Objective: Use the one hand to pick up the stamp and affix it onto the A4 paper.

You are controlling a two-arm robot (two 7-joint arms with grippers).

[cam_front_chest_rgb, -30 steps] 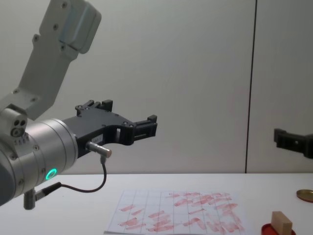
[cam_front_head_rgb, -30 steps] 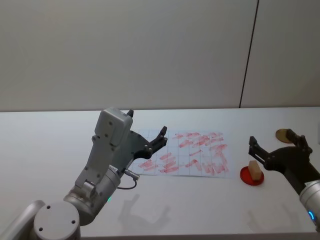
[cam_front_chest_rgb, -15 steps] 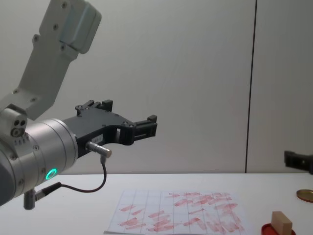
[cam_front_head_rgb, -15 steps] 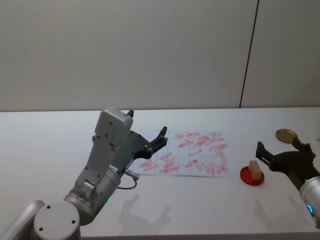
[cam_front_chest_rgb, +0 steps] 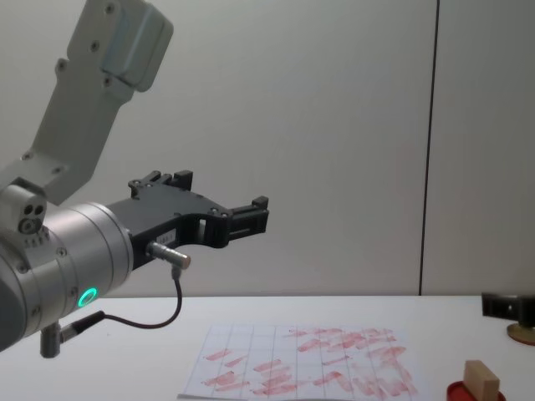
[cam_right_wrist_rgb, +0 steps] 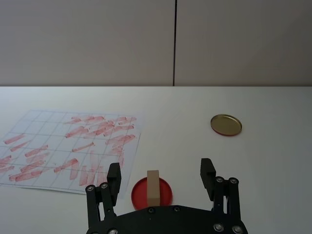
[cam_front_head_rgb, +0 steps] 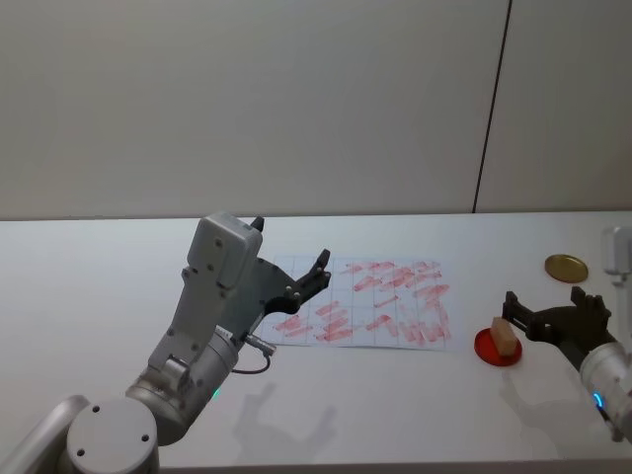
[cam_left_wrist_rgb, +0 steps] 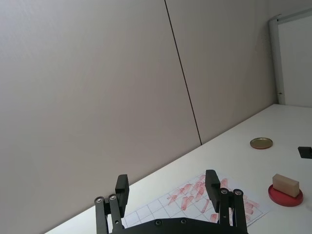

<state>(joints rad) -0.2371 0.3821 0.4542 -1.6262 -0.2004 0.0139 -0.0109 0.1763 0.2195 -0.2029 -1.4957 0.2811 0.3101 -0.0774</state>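
The stamp (cam_front_head_rgb: 505,336), a small tan wooden block, stands upright on a round red ink pad (cam_front_head_rgb: 486,350) just right of the A4 paper (cam_front_head_rgb: 370,316), a gridded white sheet covered in red marks. My right gripper (cam_front_head_rgb: 553,301) hovers open just right of the stamp and low over the table, its jaws pointing at the block. In the right wrist view the stamp (cam_right_wrist_rgb: 153,186) sits ahead of the open right gripper (cam_right_wrist_rgb: 160,171), between the lines of its two fingers and untouched. My left gripper (cam_front_head_rgb: 291,240) hangs open above the paper's left end.
A gold round disc (cam_front_head_rgb: 566,267) lies on the white table behind and to the right of the ink pad. The big left arm with the green ring (cam_front_chest_rgb: 87,296) rises over the table's left half. Bare tabletop (cam_front_head_rgb: 395,405) stretches in front of the paper.
My right gripper has dropped lower and drawn back a little to the right, still open. The stamp, ink pad and left arm have not moved.
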